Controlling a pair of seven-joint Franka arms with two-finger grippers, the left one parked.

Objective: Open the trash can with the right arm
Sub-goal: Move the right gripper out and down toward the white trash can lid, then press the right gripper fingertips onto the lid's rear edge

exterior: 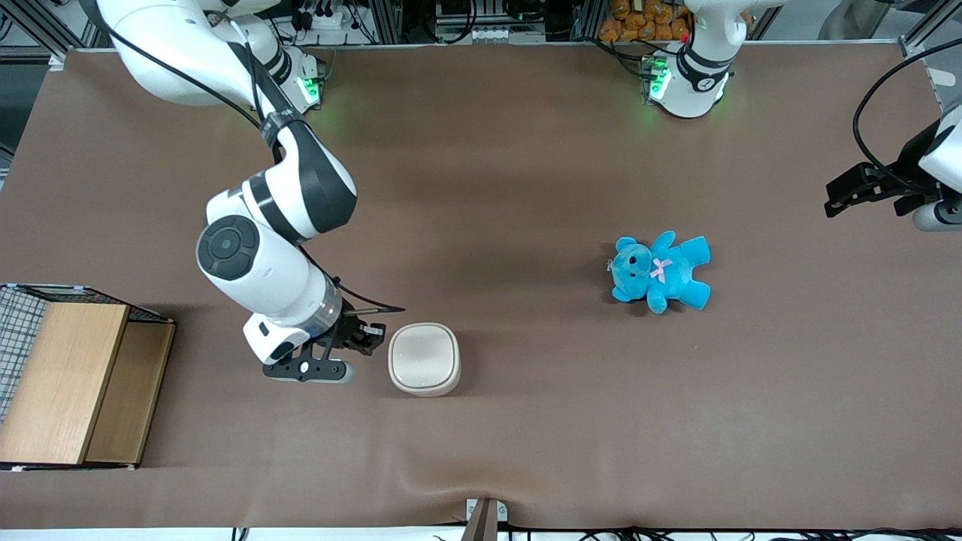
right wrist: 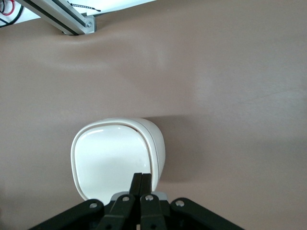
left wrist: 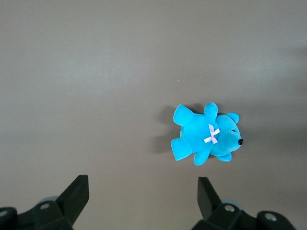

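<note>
The trash can (exterior: 424, 358) is a small cream-white rounded-square bin standing on the brown table, its flat lid down. The right wrist view looks down on the same trash can (right wrist: 115, 158), with the lid seam running along one edge. The right arm's gripper (exterior: 373, 336) hangs right beside the bin, on the side toward the working arm's end of the table. Its two black fingers (right wrist: 142, 179) are pressed together, shut on nothing, with the tips over the lid's edge. I cannot tell whether the tips touch the lid.
A blue teddy (exterior: 661, 271) lies on the table toward the parked arm's end, also in the left wrist view as the teddy (left wrist: 206, 134). A wooden box (exterior: 75, 383) beside a wire basket sits at the working arm's end. An aluminium rail (right wrist: 62, 17) marks the table's front edge.
</note>
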